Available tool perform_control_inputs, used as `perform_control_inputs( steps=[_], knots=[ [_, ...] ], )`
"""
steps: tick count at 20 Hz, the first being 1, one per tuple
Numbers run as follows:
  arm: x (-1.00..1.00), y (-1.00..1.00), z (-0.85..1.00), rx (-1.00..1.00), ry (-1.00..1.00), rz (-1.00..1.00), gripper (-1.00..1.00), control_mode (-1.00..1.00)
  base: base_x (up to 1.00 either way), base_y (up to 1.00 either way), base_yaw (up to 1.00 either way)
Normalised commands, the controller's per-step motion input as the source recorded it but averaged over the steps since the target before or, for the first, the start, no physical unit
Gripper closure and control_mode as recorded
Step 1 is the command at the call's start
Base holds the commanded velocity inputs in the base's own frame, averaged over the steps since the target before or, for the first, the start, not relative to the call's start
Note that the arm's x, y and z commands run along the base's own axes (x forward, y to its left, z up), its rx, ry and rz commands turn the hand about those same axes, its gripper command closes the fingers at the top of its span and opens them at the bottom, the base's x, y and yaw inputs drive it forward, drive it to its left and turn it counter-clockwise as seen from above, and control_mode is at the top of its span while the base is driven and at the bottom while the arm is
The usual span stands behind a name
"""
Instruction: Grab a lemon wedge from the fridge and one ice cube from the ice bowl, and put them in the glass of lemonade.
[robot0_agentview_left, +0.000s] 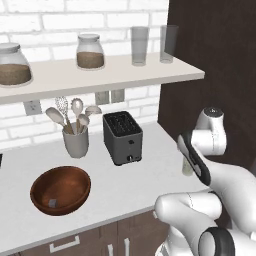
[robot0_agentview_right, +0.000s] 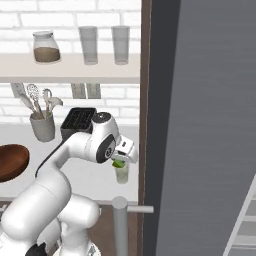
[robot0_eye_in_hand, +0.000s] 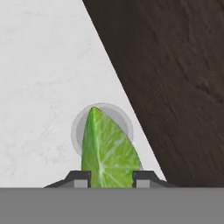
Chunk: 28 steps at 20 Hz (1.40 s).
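Beside the counter's right end rises the fridge, its grey side and a dark wood panel walling in that corner. Across the white counter runs a brick wall with a long shelf carrying two grain jars and two tall clear glasses. Below it a dark toaster stands mid-counter, with a white utensil crock to its left. Nearer the front edge sits the ice bowl, well apart from the arm, with the ice cube lying inside it. Tucked against the dark panel is the glass of lemonade; the hand view shows its rim just beside that panel, so there is little room on that side. Directly above the glass hangs the gripper, its fingers clamped on the lemon wedge, whose pointed end lies over the rim.
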Motion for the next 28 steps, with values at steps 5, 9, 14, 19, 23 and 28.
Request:
perform_control_inputs(
  steps=[5,9,14,19,23,28],
  knots=[
    [0.13,0.00,-0.07,0.00,0.00,0.00,1.00,-1.00,0.00,0.00,0.00],
    [0.07,0.00,-0.11,0.00,0.06,0.00,1.00,-1.00,0.00,0.00,0.00],
    [0.23,0.00,-0.11,0.00,0.08,0.00,1.00,-1.00,0.00,0.00,0.00],
    [0.39,0.00,0.00,0.00,0.03,0.00,1.00,-1.00,0.00,0.00,0.00],
    [0.17,0.00,-0.02,0.00,0.05,0.00,1.00,-1.00,0.00,0.00,0.00],
    [-0.05,0.00,-0.15,0.00,0.06,0.01,1.00,-1.00,0.00,0.00,0.00]
  ],
)
